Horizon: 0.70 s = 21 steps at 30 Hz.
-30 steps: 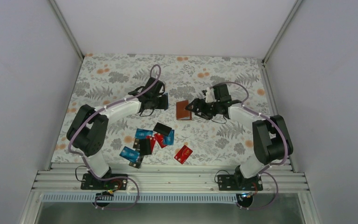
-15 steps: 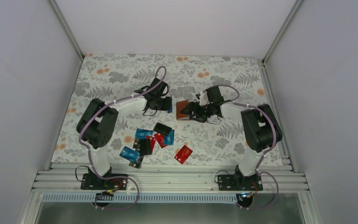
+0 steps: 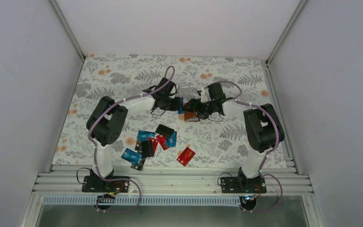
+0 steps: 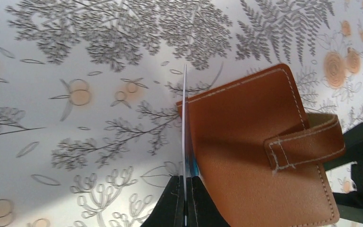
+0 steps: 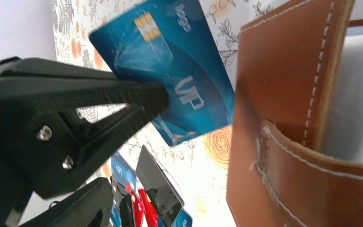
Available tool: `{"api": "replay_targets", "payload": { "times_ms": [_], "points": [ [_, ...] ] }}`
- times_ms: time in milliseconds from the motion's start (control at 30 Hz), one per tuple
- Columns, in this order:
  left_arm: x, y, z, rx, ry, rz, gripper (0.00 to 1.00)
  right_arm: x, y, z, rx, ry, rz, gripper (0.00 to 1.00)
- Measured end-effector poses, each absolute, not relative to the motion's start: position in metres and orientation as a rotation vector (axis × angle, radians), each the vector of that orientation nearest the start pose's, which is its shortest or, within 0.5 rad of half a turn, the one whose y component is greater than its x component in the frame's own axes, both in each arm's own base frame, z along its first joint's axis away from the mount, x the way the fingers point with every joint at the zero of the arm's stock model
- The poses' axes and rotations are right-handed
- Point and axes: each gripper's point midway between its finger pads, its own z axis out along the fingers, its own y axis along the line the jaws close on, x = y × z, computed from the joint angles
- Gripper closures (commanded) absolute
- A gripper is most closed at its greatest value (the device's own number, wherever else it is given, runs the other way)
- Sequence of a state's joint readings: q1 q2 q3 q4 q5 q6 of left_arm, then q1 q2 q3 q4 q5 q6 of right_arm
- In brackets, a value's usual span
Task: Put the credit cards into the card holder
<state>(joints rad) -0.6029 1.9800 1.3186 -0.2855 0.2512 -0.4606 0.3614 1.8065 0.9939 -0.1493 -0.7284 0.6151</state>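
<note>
Both arms have closed in at mid-frame, seen from above: our left gripper [image 4: 185, 198], clenched on 1 blue card [image 4: 185, 118] held edge-on, meets the card holder [image 4: 260, 151] at its left edge. Our right gripper [image 3: 201, 109] stands wide beside it; whether it grips, we cannot tell. We should line the card up with a sleeve mouth, then slide slowly.

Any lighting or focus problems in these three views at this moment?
Top external: even light, no glare, things small. Left wrist: sharp, a soft shadow across the tablecloth, blue card only an edge-on line. Right wrist: very close, the sleeve of the card holder washed pale.
</note>
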Motion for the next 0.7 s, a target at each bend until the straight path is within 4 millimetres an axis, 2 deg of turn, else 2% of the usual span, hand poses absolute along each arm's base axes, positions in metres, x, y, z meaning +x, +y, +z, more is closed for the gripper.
{"api": "replay_targets", "payload": {
  "times_ms": [233,400,700],
  "points": [
    [0.372,-0.341,0.058,0.333,2.626,-0.812,0.98,0.351,0.247,0.070,-0.003,2.684,1.195,0.22],
    [0.365,-0.355,0.050,0.350,2.643,-0.880,0.98,0.351,0.243,0.068,-0.011,2.711,1.129,0.22],
    [0.362,-0.361,0.045,0.340,2.650,-0.958,0.98,0.346,0.247,0.059,-0.032,2.757,1.041,0.23]
  ]
}}
